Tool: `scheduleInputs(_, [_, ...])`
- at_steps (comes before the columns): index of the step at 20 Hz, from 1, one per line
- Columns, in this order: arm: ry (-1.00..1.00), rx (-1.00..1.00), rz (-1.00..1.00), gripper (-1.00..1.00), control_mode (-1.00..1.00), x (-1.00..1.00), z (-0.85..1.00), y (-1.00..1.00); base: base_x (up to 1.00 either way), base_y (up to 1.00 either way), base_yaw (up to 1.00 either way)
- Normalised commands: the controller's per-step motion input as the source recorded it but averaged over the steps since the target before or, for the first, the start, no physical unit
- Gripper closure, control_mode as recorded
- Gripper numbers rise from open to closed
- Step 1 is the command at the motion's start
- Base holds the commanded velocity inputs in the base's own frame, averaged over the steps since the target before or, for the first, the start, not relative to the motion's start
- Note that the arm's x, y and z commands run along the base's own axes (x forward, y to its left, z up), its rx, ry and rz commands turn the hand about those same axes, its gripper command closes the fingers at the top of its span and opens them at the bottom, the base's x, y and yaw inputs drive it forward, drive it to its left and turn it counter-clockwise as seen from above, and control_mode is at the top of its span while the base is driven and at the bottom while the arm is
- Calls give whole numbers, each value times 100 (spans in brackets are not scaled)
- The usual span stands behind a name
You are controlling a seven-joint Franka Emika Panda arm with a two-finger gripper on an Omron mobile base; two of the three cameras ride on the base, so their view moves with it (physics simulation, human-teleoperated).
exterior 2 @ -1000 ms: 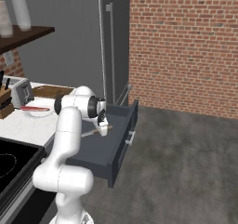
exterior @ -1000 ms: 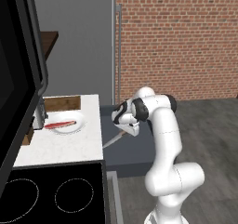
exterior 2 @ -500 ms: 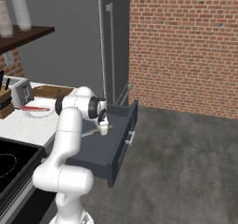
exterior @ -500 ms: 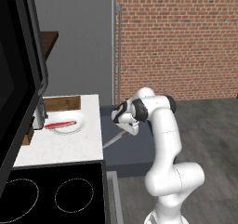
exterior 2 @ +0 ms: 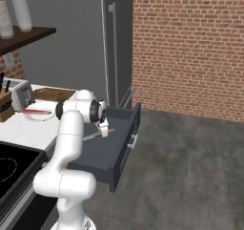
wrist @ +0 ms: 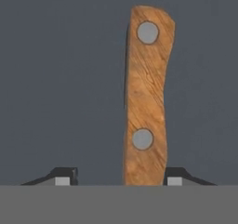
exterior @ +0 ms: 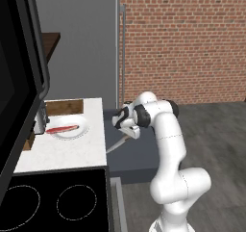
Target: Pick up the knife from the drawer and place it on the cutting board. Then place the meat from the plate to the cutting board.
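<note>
The knife (wrist: 145, 102) lies on the floor of the open drawer (exterior 2: 121, 145), and its wooden handle with two rivets runs up between my fingers in the hand view. My gripper (wrist: 120, 177) straddles that handle. The right fingertip (wrist: 174, 177) sits at its edge, while the left fingertip (wrist: 65, 177) stands a gap away from it. From the base, my gripper (exterior: 128, 129) hangs low in the drawer (exterior: 132, 156) with the silver blade (exterior: 116, 146) sticking out toward the counter. The meat (exterior: 61, 129) rests on the plate (exterior: 72, 133). The cutting board (exterior: 65, 107) lies behind the plate.
A toaster (exterior 2: 21, 93) and a wooden knife block (exterior 2: 5, 106) stand at the counter's back. The stove top (exterior: 43, 202) lies near the base. A tall grey fridge (exterior 2: 116, 47) rises behind the drawer. The drawer front (exterior 2: 133, 133) juts into the floor space.
My fingers have drawn closer together around the knife handle. The arm has shifted slightly toward the counter, and the knife stays where it was.
</note>
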Motion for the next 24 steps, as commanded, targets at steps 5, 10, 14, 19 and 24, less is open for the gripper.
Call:
scheduleInputs(5, [2, 0, 0, 100, -100, -2, -5, 0, 0, 0, 0])
scheduleInputs(10, [1, 0, -4, 100, -100, -41, -12, -28, 0, 0, 0])
scheduleInputs(14, [-18, 0, -9, 100, -100, -61, 28, -38, 0, 0, 0])
scheduleInputs(19, [-36, 0, -14, 100, -100, -45, 100, -24, 0, 0, 0])
scheduleInputs(24, [-35, -2, -13, 100, -100, -57, 100, -30, 0, 0, 0])
